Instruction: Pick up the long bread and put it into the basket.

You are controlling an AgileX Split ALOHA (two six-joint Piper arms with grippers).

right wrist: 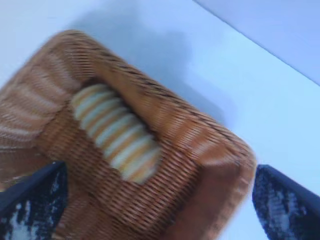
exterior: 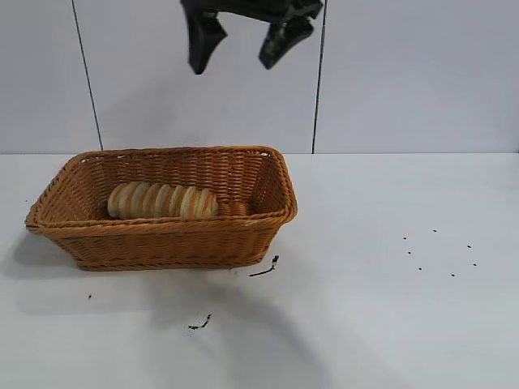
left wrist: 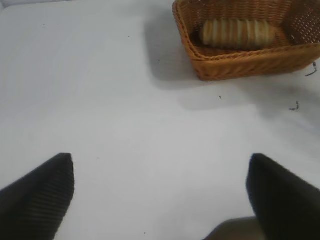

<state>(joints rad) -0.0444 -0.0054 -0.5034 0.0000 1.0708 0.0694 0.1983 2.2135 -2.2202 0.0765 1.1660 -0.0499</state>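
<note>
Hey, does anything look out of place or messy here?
Only small things: dark scraps lie on the table beside the basket. The long bread lies flat inside, intact.

A: What is showing of the robot in the exterior view?

B: Only one gripper (exterior: 243, 40) at the top edge of the frame, matte black, with two thick fingers (exterior: 203, 42) that are tapering to blunt, angled tips.

A: And the left wrist view?

B: The left gripper (left wrist: 160, 192) is showing as two dark wedges in the lower corners. The pad (left wrist: 40, 195) at lower left is carrying a fine ribbed, woven-looking texture; the other is looking smooth and black.

A: The right wrist view?

B: The right gripper (right wrist: 160, 200) is also appearing as two dark tips in the lower corners, black-blue, and both are wearing white scuffs and flecks across their surfaces.
</note>
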